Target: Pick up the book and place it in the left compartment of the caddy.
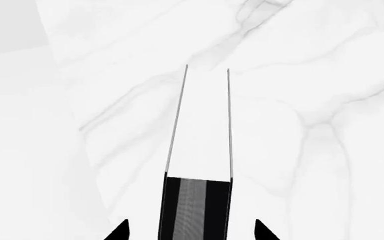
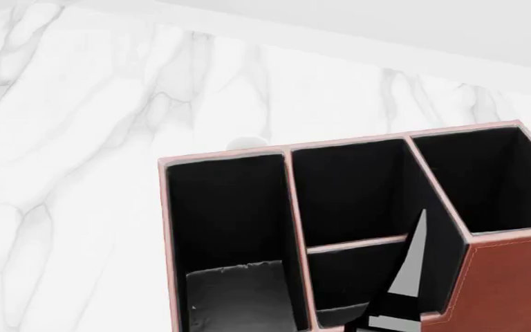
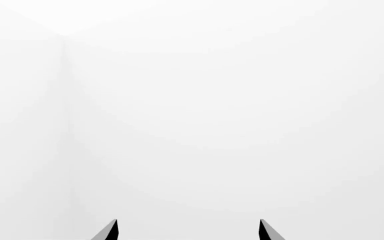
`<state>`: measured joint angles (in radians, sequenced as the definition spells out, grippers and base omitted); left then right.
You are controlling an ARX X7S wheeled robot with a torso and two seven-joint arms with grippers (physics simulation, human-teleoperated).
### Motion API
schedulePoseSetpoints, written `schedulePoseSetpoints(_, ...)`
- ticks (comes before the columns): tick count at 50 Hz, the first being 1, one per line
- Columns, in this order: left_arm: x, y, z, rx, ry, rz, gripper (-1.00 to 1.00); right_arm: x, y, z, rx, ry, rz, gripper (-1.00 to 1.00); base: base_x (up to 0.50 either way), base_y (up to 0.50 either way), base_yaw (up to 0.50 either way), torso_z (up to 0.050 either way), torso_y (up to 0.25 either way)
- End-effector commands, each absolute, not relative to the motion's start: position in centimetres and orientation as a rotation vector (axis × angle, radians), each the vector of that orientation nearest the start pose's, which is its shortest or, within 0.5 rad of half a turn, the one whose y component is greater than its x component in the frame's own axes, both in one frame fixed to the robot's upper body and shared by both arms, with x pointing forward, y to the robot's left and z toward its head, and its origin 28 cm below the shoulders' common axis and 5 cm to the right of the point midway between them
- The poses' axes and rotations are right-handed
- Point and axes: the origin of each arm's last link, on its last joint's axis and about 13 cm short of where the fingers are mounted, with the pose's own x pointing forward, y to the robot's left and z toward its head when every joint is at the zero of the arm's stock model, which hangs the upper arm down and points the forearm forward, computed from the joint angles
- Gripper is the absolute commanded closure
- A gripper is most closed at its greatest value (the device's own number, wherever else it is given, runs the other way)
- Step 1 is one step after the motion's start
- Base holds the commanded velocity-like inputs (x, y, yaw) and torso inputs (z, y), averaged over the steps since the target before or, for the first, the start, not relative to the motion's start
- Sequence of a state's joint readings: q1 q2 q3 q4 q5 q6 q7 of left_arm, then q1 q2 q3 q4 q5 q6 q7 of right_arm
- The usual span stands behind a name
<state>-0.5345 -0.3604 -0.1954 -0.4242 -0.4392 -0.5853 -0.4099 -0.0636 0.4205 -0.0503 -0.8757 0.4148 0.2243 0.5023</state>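
Left wrist view: left gripper has its two black fingertips spread wide. The book sits between them, edge-on, with white pages between thin dark covers and a black band with a grey stripe at its near end. There is a clear gap between the book and each tip, so the fingers look released rather than clamped. The marble table lies behind the book.

Right wrist view: right gripper has its tips equally wide apart, with nothing between them and only blank white beyond.

Head view: a grey-and-black wedge rises in front of the caddy's middle sections, tapering upward. I cannot tell whether it is the book or a finger.

The caddy stands on the table, reddish-brown outside, black inside, with pale pink rims. The left compartment is its long section at the left end. It has a grey patch on its floor, and no book shows inside. Beyond the caddy the table runs on to its far edge.
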Motion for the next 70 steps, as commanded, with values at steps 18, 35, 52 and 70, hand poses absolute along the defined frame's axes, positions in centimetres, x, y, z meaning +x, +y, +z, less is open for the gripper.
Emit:
schedulePoseSetpoints(18,29.8,33.7,5.9,-0.208,0.384,0.631,1.00,16.5,-11.9,16.3,0.107,-0.492,-0.095,-1.00,0.00,0.00,0.00,0.000,0.001)
schedulePoseSetpoints(35,29.9,32.8,9.5,-0.154,0.285,0.589,1.00,16.6,-11.8,16.2,0.105,-0.488,-0.089,-1.00,0.00,0.00,0.00,0.000,0.001)
schedulePoseSetpoints(52,29.6,30.1,18.3,-0.089,0.062,0.459,1.00,16.6,-11.8,16.3,0.108,-0.489,-0.089,-1.00,0.00,0.00,0.00,0.000,0.001)
schedulePoseSetpoints(70,27.4,25.6,27.7,0.019,-0.187,0.275,1.00,16.5,-11.8,16.4,0.109,-0.494,-0.092,-1.00,0.00,0.00,0.00,0.000,0.002)
